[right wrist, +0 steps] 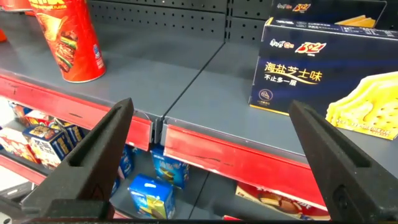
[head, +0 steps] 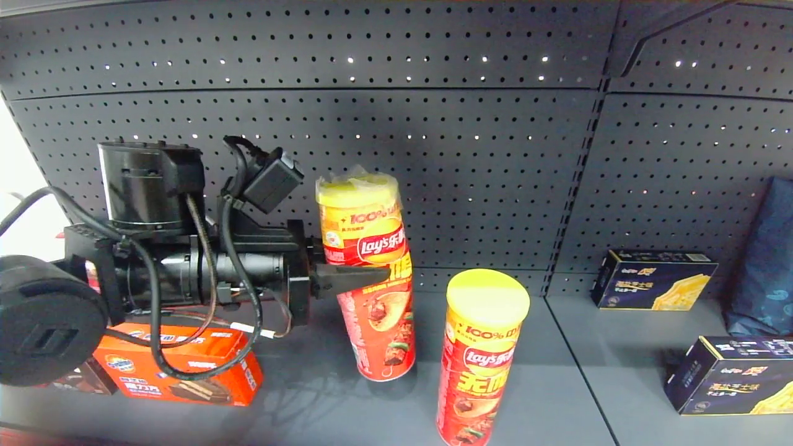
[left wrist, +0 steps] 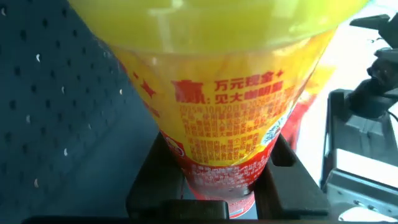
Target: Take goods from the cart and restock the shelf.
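Note:
A red and yellow chips can point(head: 362, 217) leans at a tilt, its base on or just above the grey shelf point(head: 557, 384). My left gripper point(head: 372, 272) is shut on its middle from the left side. In the left wrist view the same can point(left wrist: 230, 112) sits between the dark fingers point(left wrist: 292, 180), yellow lid end nearest the camera. A second, matching can point(head: 480, 353) stands upright to its front right, apart from it. My right gripper point(right wrist: 214, 168) is open and holds nothing, hanging in front of the shelf's red front strip point(right wrist: 205, 149); a red can point(right wrist: 68, 37) stands beyond it.
An orange snack box point(head: 179, 365) lies on the shelf under my left arm. Dark blue cracker boxes point(head: 653, 279) point(head: 731, 371) and a blue bag point(head: 765, 260) occupy the right bay. Pegboard backs the shelf. A lower shelf holds blue packs point(right wrist: 149, 193).

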